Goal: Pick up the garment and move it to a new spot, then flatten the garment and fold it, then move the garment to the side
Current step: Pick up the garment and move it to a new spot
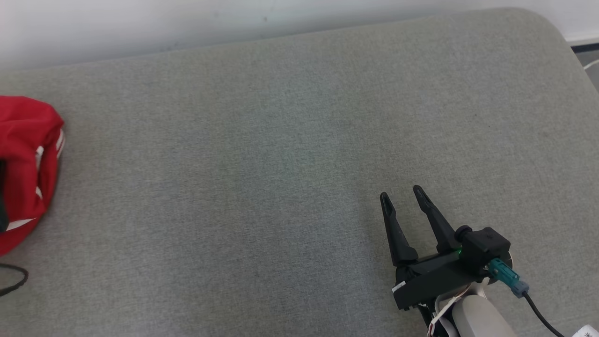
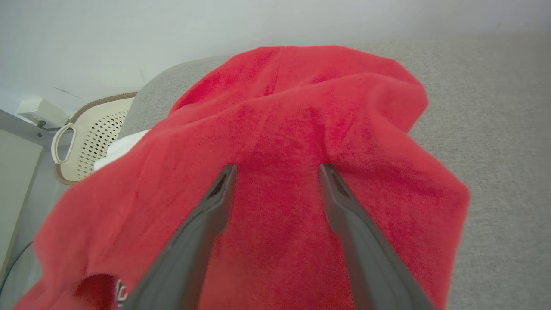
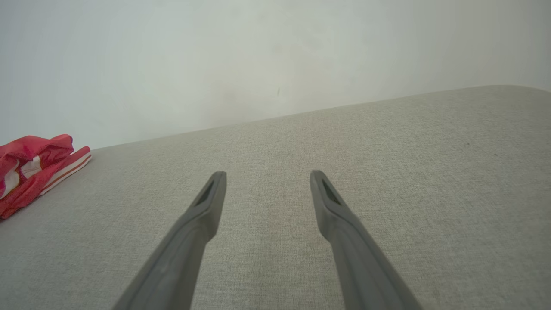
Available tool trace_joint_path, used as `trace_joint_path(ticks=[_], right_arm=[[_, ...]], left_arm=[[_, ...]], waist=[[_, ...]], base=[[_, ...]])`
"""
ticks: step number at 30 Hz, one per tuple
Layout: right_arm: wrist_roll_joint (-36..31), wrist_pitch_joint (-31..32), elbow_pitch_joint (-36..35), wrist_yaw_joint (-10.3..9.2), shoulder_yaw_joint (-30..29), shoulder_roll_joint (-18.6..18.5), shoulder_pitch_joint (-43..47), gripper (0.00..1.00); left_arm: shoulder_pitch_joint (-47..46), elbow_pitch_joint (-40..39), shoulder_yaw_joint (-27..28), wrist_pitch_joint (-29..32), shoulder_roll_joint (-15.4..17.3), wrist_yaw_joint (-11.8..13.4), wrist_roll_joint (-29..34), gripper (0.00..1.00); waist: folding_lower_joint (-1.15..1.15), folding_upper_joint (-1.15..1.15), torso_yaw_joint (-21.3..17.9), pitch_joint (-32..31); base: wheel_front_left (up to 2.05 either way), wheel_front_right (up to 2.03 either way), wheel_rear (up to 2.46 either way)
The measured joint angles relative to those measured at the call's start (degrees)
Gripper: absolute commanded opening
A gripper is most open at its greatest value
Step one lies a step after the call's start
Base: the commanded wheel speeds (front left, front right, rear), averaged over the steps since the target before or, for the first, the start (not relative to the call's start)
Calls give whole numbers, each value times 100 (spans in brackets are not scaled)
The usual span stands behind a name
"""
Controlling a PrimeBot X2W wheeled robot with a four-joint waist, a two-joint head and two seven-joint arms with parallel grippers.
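Left gripper (image 2: pixel 277 167): jaws spread wide with nothing between them, tips at or just above a raised fold of the garment (image 2: pixel 301 107); whether they touch it cannot be told. Right gripper (image 1: pixel 401 192): jaws equally wide, empty, over bare grey cushion (image 1: pixel 281 140), well apart from the cloth.

Garment: red fleecy fabric with white stripes, crumpled in a heap at the cushion's left end. Judged soft, light and limp, not fragile; likely to sag and drag when lifted. Best hold: the raised ridge between the left tips, taken as a thick gather against slipping.

Room: broad bare cushion to the right for laying flat.

Edges: cushion's left edge close beside the heap, perforated basket (image 2: pixel 99 137) beyond it; wall (image 1: pixel 140 23) along the far side; dark cable (image 1: pixel 14 276) near the heap's front
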Motion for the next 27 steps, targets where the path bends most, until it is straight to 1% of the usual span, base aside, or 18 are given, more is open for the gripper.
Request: trace_joint_path(ticks=[3, 6, 7, 8, 10, 19, 27], right_arm=[[16, 0, 9, 0, 1, 3, -43, 100], [20, 0, 26, 0, 5, 7, -49, 100], [25, 0, 33, 1, 3, 7, -56, 100], [27, 0, 41, 0, 2, 3, -63, 100], [26, 0, 54, 0, 1, 3, -65, 100], [-9, -1, 68, 1, -63, 5, -60, 100], [-44, 0, 82, 0, -130, 22, 37, 100]], left_arm=[[-101, 275, -153, 311, 12, -4, 27, 100], [-194, 414, -278, 391, 31, -32, 62, 100], [-228, 452, -333, 403, 43, -31, 97, 55], [-250, 502, -363, 405, 44, -32, 114, 0], [-253, 602, -441, 476, 31, -40, 107, 0], [-452, 476, -671, -313, 91, -45, 170, 0], [-722, 191, -925, -933, 63, -45, 214, 0]], waist=[[0, 0, -80, 78], [0, 0, -138, 124], [0, 0, -148, 130], [0, 0, -153, 131], [0, 0, -150, 115], [0, 0, -38, 1], [-1, 0, 140, -223]], base=[[0, 0, 0], [0, 0, 0], [0, 0, 0], [0, 0, 0], [0, 0, 0], [0, 0, 0], [0, 0, 0]])
